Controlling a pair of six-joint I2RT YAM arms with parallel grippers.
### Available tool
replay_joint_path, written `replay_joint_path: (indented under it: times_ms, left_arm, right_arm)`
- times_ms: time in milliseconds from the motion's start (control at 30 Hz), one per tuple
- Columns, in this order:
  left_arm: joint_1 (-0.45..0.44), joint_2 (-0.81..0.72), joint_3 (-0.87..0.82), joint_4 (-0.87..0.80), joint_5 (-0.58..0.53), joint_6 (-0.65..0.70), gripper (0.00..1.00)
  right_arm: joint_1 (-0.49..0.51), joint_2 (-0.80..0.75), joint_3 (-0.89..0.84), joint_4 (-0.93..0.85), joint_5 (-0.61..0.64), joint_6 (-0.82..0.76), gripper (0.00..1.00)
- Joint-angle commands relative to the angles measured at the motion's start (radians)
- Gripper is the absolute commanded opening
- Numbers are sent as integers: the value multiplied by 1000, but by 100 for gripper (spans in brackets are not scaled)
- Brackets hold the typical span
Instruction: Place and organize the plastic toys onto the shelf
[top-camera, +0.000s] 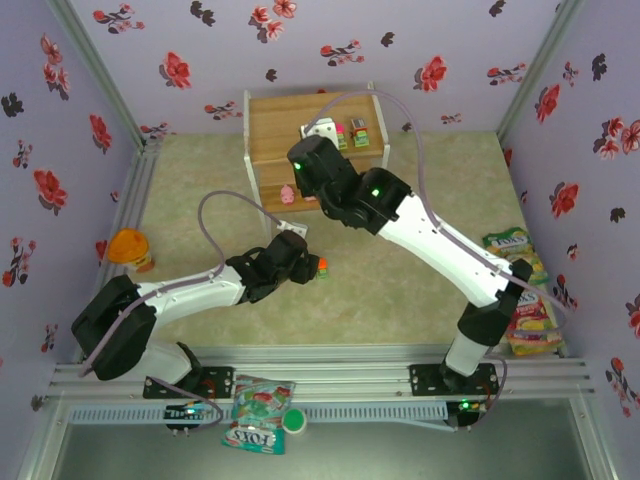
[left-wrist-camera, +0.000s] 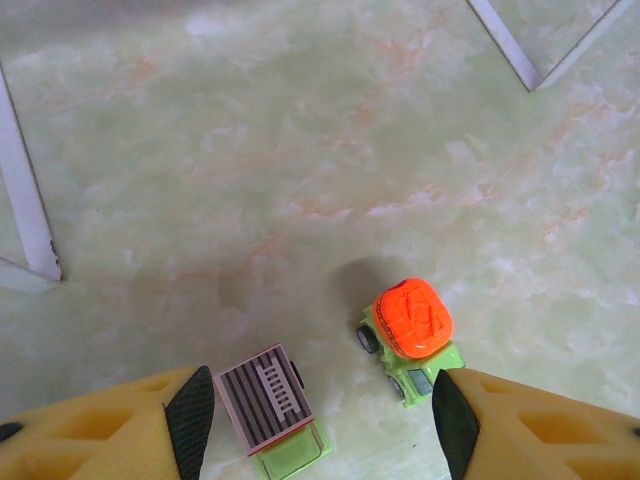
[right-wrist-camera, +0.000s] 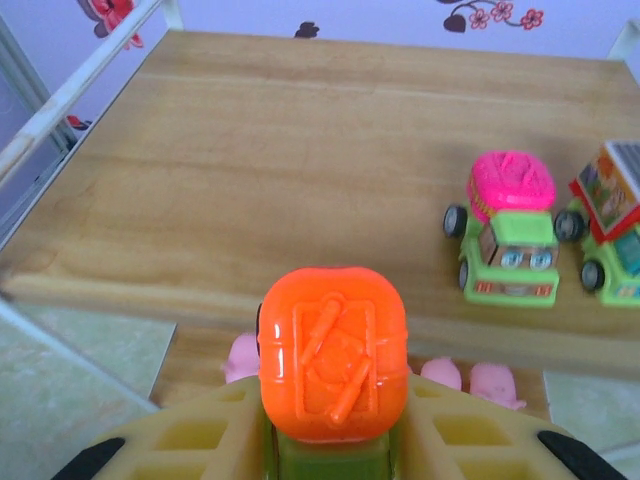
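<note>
Though half hidden, orange-topped car (right-wrist-camera: 333, 355) tight in right end effector (right-wrist-camera: 335, 455); left end effector (left-wrist-camera: 320, 415) spread.

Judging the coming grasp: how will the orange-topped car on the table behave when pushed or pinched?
The orange-topped car stands on small wheels on the smooth table, so a nudge would likely roll it. Its moulded plastic looks stiff, probably light. The rounded top may slip in the open left gripper.
</note>
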Motion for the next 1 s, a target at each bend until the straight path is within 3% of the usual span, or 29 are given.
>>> replay_joint_path:
  times_ms: [0, 467, 967]
  left_arm:
    - [6, -6, 20, -7, 0, 1, 64]
    - [6, -48, -11, 56, 119, 30, 65]
    - [6, -55, -16, 59, 120, 31, 66]
  right_arm:
    - [-30, 37, 85, -48, -32, -35, 33]
    - [-82, 158, 252, -127, -78, -53, 34]
    - [-108, 201, 303, -168, -91, -56, 35]
